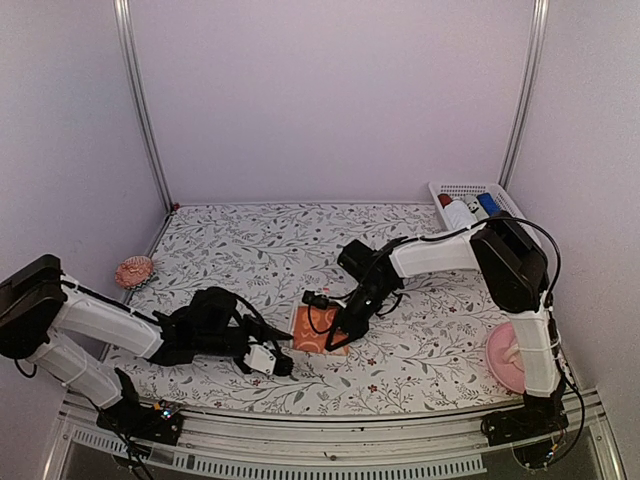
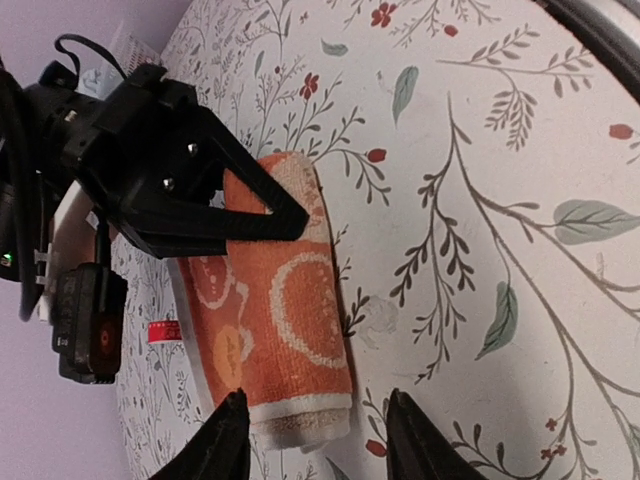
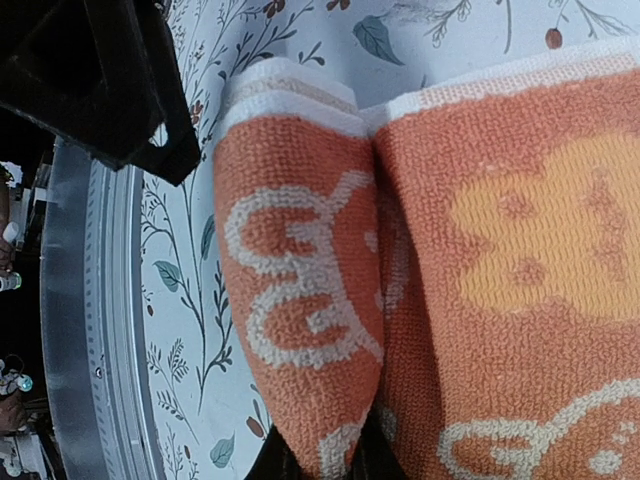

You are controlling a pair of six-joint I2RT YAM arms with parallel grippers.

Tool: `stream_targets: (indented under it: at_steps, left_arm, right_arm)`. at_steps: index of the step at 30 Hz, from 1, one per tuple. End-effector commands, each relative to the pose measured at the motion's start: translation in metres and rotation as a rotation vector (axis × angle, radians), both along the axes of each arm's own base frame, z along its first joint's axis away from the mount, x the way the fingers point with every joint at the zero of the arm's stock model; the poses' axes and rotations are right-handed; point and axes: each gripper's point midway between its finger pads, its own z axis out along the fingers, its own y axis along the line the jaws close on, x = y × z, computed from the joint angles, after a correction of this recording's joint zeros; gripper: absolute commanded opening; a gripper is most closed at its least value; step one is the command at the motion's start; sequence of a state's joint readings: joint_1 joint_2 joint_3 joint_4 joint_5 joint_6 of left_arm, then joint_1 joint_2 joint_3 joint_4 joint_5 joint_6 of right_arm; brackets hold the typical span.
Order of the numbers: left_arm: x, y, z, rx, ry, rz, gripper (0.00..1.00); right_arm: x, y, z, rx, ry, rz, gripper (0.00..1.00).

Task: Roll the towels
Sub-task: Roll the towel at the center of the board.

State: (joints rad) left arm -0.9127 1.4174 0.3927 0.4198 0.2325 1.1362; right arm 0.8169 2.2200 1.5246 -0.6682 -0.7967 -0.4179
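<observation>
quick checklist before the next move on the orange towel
1. Orange towel roll started: ok, one long edge is curled over.
2. Right gripper hold: ok, jaws pinch the curled edge.
3. Left gripper ready: ok, jaws open at the towel's near end, not gripping.
4. Grippers apart: ok, no contact in the top view.
5. Roll tight enough: cannot tell from these views.
</observation>
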Motion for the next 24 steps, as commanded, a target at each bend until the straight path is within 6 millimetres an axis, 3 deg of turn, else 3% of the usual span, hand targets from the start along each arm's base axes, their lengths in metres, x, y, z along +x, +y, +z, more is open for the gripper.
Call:
stream_targets:
  at_steps: [1, 14, 24]
  left_arm:
    - [0.008, -0.008, -0.005, 0.007, -0.105, 0.023, 0.47]
    - [0.030, -0.019, -0.019, 0.032, -0.214, 0.116, 0.47]
    - [0.040, -0.015, -0.046, 0.124, -0.204, 0.161, 0.32]
  right_arm:
    - [0.002, -0.008, -0.011, -0.048, 0.055, -0.016, 0.08]
    - [0.000, -0.009, -0.015, -0.052, 0.069, -0.004, 0.08]
    - [-0.002, -0.011, -0.019, -0.050, 0.079, 0.014, 0.08]
